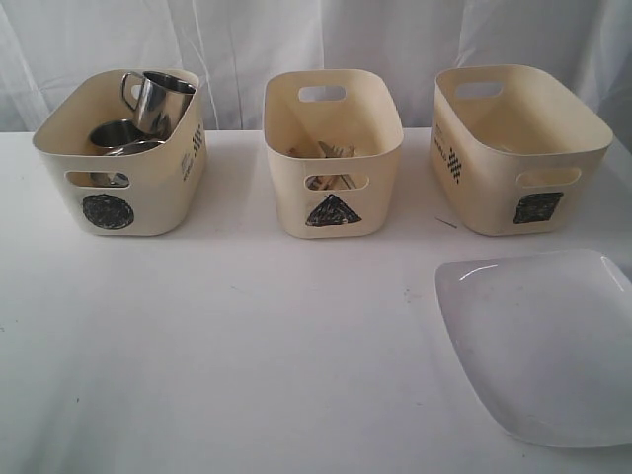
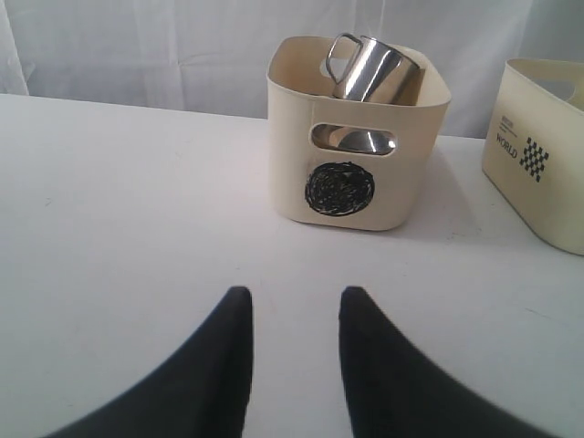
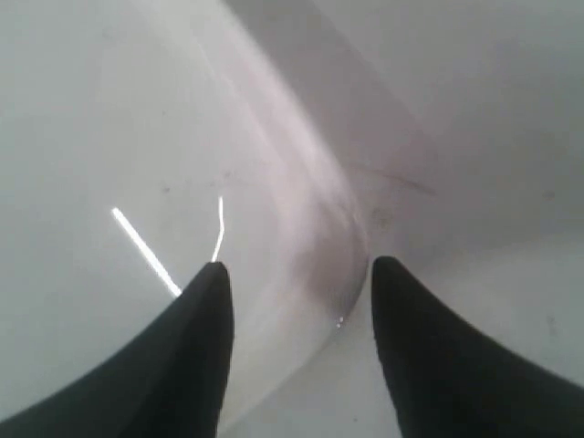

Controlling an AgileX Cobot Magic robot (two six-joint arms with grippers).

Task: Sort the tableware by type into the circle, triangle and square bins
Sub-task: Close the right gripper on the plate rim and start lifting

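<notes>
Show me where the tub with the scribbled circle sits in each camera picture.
Exterior view: the circle bin is leftmost of the three bins.
Left wrist view: it stands on the table beyond the open left end effector.
Right wrist view: not in it; only the white plate shows by the right end effector.
Shared landmark: the steel mug poking out of its top, in the exterior and left wrist views.

Probably a staged lab bench; white-covered table (image 1: 247,346); plain white curtain backdrop (image 1: 247,39) behind.
</notes>
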